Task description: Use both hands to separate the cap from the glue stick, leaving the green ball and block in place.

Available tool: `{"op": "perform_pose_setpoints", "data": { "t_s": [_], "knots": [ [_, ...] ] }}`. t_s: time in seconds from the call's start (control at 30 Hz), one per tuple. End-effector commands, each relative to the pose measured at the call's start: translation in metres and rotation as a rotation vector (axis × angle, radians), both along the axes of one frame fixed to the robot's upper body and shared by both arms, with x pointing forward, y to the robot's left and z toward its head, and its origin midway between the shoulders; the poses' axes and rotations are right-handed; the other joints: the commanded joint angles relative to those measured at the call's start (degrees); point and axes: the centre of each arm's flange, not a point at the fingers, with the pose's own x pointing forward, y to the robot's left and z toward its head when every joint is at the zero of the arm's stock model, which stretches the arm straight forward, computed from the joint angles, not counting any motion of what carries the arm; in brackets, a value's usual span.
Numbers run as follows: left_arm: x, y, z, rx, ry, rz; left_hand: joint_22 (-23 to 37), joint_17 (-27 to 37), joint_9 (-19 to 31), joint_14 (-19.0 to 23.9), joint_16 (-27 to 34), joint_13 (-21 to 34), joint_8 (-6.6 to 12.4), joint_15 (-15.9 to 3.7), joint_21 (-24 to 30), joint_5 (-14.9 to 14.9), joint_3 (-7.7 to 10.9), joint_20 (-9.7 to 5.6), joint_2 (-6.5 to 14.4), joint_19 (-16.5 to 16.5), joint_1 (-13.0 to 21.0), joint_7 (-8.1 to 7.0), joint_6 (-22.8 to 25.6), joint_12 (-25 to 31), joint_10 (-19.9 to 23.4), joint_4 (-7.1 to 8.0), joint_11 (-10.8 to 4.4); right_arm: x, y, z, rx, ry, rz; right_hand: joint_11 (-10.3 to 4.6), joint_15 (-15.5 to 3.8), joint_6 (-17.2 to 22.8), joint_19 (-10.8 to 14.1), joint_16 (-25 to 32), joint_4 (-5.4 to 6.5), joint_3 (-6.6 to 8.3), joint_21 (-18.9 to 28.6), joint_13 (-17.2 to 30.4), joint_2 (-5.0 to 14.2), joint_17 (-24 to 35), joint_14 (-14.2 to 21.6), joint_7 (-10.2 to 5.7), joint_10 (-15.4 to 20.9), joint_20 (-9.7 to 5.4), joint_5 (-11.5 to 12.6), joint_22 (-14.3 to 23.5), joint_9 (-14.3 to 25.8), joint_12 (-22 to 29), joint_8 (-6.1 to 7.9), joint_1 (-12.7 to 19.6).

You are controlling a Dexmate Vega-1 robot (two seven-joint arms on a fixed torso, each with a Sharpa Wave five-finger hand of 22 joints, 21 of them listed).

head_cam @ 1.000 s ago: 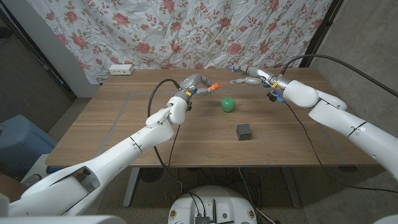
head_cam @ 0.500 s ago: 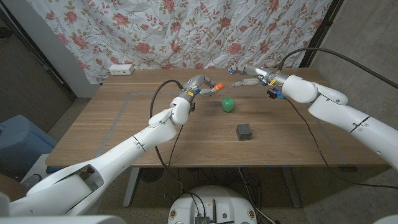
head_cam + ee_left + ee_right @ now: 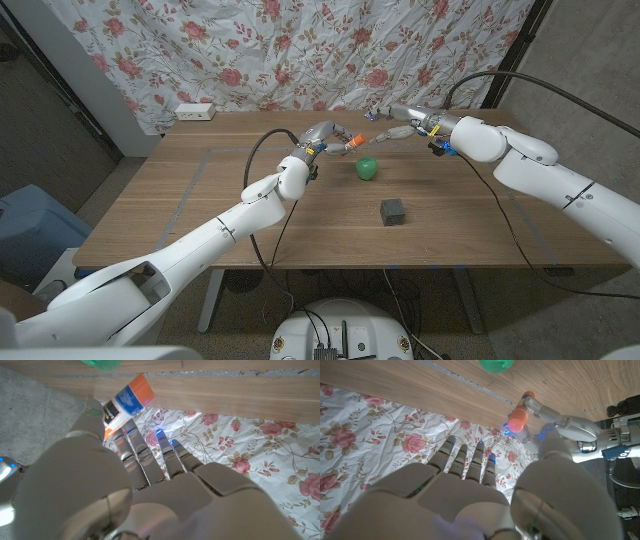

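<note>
Above the table's [image 3: 200, 215] far middle, the left hand [image 3: 322, 139] holds the glue stick [image 3: 351, 144] off the wood, pinched by its lower body with the orange cap [image 3: 361, 140] pointing toward the right hand [image 3: 398, 131]. From the left wrist, the stick [image 3: 126, 402] shows a white body with a blue and black label and the orange cap [image 3: 141, 389] still seated on its end; the left hand's fingers [image 3: 132, 442] cover the lower part, so its orange base shows only in part. The right hand hangs just beside the cap with fingers apart and holding nothing; whether a fingertip touches the cap cannot be told from the head view. In the right wrist view the cap [image 3: 517, 418] sits apart from that hand's fingers [image 3: 470, 462], with the left hand's fingers [image 3: 565, 420] beyond it. The green ball [image 3: 367, 167] lies on the table just below the stick, and the dark block [image 3: 392, 211] rests nearer the front edge, apart from both hands. Flowered cloth [image 3: 300, 50] hangs behind.
</note>
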Motion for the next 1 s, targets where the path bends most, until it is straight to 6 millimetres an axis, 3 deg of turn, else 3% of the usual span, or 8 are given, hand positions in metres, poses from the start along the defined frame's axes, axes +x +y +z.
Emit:
{"op": "perform_pose_setpoints", "data": {
  "t_s": [0.03,1.0],
  "knots": [
    [0.002,-0.006,0.001,0.006,0.0,-0.025,0.2,0.0,0.1,-0.1,0.1,0.1,0.24,-8.54,0.2,0.3,-0.25,-0.68,0.8,-0.3,0.1,-0.89,3.8,0.4,1.6,-0.01,-0.96,-0.001,0.009,0.003,-0.055,-0.015,-0.034,0.0,-0.19,0.8,0.4,0.4,0.1,0.35,0.3,0.3,-0.72,0.2,0.7,-0.05,0.7,-0.18,-0.1,0.1,0.1,0.4,0.32,0.5],
    [0.0,-0.013,0.002,0.008,-0.014,-0.047,0.2,0.0,0.2,-0.1,0.1,0.1,-0.14,-8.61,0.2,0.3,-0.4,-0.58,1.3,-0.4,0.0,-0.85,4.0,0.3,1.7,-0.08,-0.96,-0.001,0.021,-0.008,-0.077,-0.043,-0.1,-1.45,-2.19,4.7,2.5,1.7,0.5,0.81,0.4,0.8,-1.62,0.5,3.8,-0.9,5.0,-1.35,-0.2,0.2,0.2,1.2,1.42,2.9]
  ]
}}
